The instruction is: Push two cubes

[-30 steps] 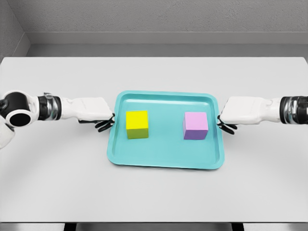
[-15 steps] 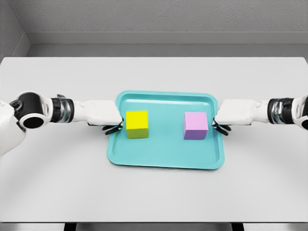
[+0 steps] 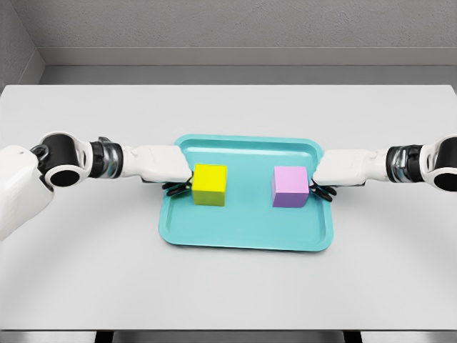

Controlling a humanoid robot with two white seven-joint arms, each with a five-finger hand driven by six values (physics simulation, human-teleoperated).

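On a teal tray at the middle of a pale grey worktop, two robot hands press against two cubes from opposite sides.

The left robot hand touches the yellow cube with dark fingers curled beneath, gripping nothing; the right robot hand likewise meets the pink cube. Both cubes are plain, matte and upright, well apart inside the shallow, round-cornered tray. The worktop spans the view, with a grey wall behind.
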